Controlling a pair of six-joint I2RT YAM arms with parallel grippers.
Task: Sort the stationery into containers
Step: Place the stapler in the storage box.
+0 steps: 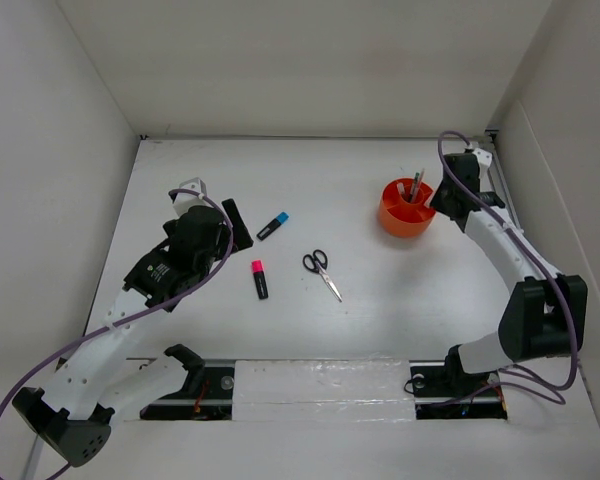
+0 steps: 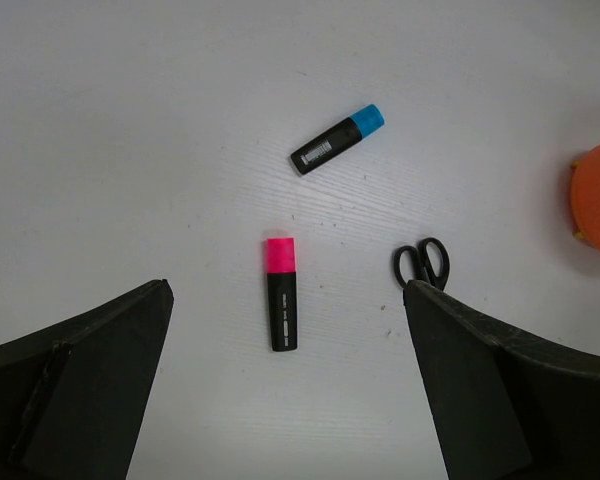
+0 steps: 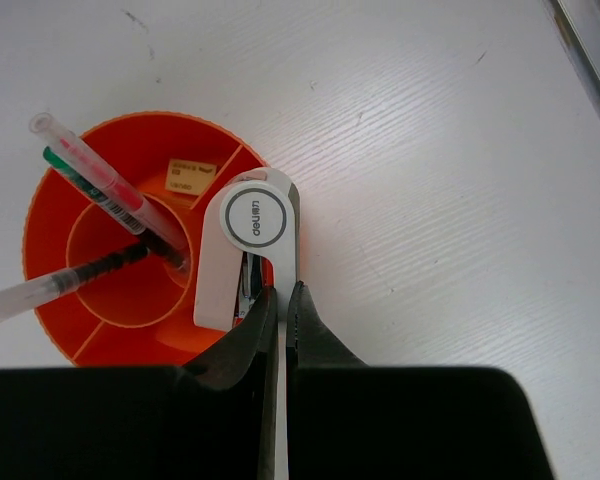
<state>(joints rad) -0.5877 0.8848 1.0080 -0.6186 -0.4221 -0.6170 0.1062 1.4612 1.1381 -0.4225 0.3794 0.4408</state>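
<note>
My right jaws, together, seem to seat the white piece (image 3: 242, 262) in the orange tub (image 3: 90, 335); my left jaws gape above the highlighter (image 2: 282, 308), ready.

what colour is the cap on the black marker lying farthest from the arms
Light blue. The marker shows best in the left wrist view.

Colours I read on the white, faintly grained table (image 1: 380, 300)
Orange tub (image 1: 400, 225); highlighter (image 2: 282, 293) black with pink cap and white dashes; marker (image 2: 337, 139) black with blue cap and white label; scissors (image 2: 421, 262) black-handled; a white piece (image 3: 242, 245) bearing a grey ring.
</note>
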